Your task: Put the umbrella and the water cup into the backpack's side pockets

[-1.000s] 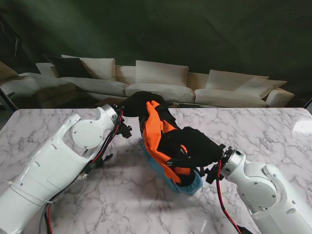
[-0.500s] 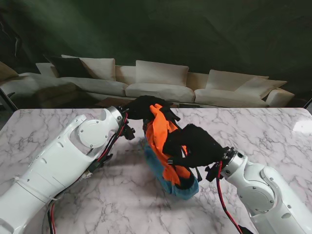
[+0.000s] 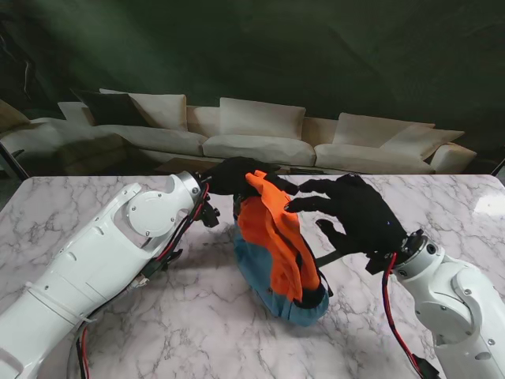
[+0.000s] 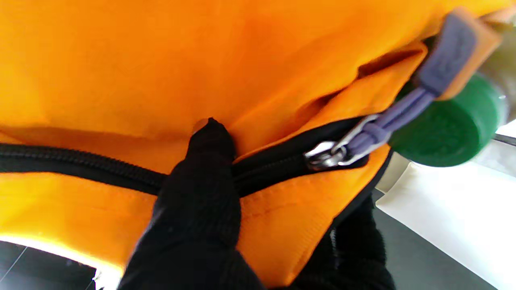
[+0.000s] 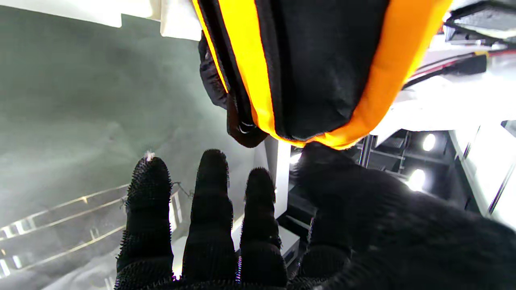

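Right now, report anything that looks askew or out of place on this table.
The backpack is not standing by itself: it leans to the left, propped only by the left hand pinching its top. The right hand hovers open beside it. Nothing looks spilled or damaged.

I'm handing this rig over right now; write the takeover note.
Left hand: shut on the top of the orange and blue fabric backpack, holding it upright on the marble table.
Right hand: open, fingers spread beside the backpack, holding nothing.
A green round cap shows by the backpack's side in the left wrist view; whether it sits in a pocket is unclear.
Umbrella: not visible.
Left: confirm both pockets.
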